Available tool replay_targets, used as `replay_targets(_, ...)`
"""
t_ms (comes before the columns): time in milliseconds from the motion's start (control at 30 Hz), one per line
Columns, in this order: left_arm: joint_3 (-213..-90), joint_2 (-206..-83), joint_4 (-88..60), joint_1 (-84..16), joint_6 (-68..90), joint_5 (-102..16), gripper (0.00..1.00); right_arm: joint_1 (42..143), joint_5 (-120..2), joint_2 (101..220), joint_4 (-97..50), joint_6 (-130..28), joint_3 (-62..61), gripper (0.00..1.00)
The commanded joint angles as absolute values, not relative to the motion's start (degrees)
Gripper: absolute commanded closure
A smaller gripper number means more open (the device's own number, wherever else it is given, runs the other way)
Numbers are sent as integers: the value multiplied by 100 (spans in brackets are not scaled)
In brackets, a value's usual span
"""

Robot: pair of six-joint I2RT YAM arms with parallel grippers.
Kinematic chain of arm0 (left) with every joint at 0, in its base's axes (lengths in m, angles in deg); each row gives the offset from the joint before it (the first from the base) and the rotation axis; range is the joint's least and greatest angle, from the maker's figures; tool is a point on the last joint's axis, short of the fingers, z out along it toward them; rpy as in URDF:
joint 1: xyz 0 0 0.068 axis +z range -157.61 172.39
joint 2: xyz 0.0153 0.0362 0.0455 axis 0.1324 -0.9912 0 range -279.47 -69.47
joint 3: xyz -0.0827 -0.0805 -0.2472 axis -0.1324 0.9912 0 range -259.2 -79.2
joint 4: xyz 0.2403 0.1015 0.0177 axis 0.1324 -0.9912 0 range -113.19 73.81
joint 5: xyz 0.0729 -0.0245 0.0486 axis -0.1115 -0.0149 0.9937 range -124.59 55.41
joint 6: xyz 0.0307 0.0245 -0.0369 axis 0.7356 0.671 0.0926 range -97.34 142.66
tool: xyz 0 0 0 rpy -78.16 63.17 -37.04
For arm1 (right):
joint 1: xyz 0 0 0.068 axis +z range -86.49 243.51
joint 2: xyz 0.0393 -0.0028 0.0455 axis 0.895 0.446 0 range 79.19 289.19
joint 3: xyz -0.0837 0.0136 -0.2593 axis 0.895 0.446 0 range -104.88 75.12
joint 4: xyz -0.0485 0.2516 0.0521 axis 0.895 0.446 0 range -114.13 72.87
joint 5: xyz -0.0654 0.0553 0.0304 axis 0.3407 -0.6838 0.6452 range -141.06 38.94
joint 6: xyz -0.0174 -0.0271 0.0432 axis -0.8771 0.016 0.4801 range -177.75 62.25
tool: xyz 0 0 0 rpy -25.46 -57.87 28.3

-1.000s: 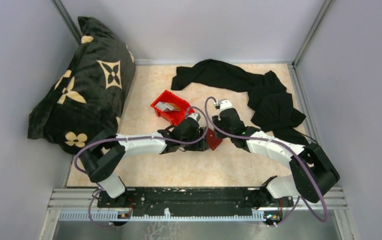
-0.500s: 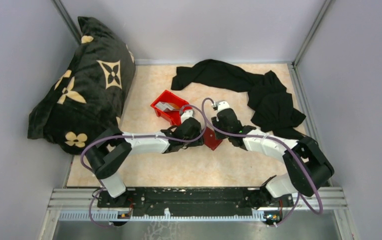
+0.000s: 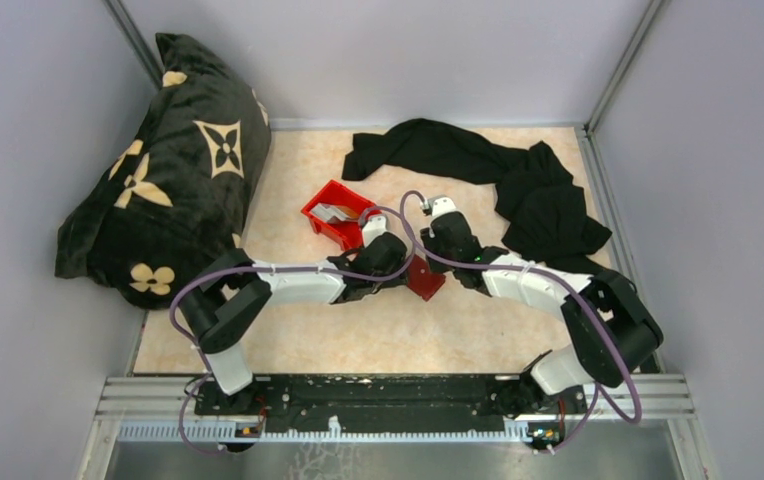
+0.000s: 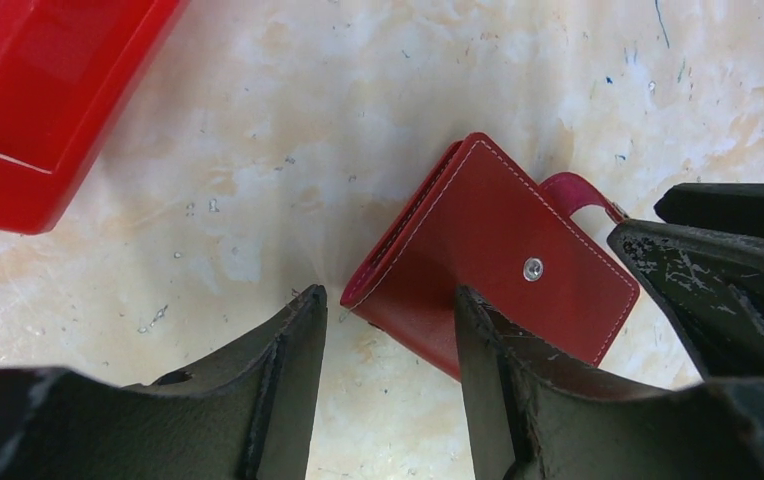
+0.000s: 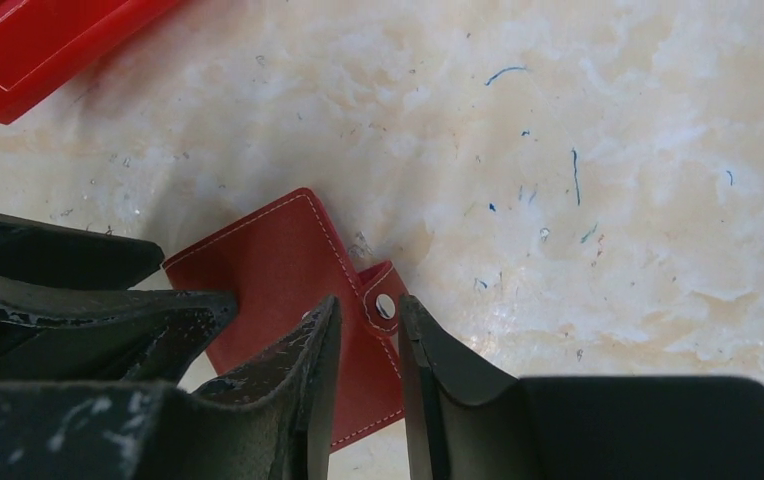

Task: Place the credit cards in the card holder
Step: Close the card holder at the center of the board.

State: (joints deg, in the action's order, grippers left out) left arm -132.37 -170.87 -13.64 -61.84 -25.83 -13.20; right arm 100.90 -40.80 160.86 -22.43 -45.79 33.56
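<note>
The card holder (image 3: 425, 279), a dark red folded wallet with a metal snap, lies shut on the table between both wrists. My left gripper (image 4: 388, 312) is open and low over the card holder (image 4: 498, 240), its near-left corner between the fingers. My right gripper (image 5: 369, 304) is open with narrow jaws on either side of the wallet's snap tab (image 5: 383, 303). The card holder (image 5: 278, 265) lies partly under its left finger. Pale grey credit cards (image 3: 334, 212) lie in the red bin behind the left wrist.
The red plastic bin (image 3: 348, 232) stands just behind and left of the wallet, also seen as the bin (image 4: 48, 110). Black cloth (image 3: 518, 185) lies at the back right. A dark flowered cushion (image 3: 163, 170) leans at the left wall.
The left wrist has edged back over the wallet. Both pairs of jaws have narrowed, the right pair more as it draws in around the snap tab.
</note>
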Motion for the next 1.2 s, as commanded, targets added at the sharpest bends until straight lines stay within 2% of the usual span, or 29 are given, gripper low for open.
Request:
replay_targets(0, -13350, -17318, -1627, -6119, -2620, -1234, 44, 10130, -4068, 16215, -2457, -4671, 3025, 72)
replay_targets(500, -13524, -17466, -1661, -5971, -2496, -1349, 44, 10131, -4028, 16333, -2349, -4712, 2943, 74)
replay_targets(1000, -13537, -17421, -1693, -5937, -2550, -1385, 43, 10130, -3948, 16442, -2263, -4724, 2889, 91)
replay_targets(1167, -13463, -17295, -1678, -5938, -2610, -1360, 42, 10130, -3882, 16438, -2224, -4725, 2889, 93)
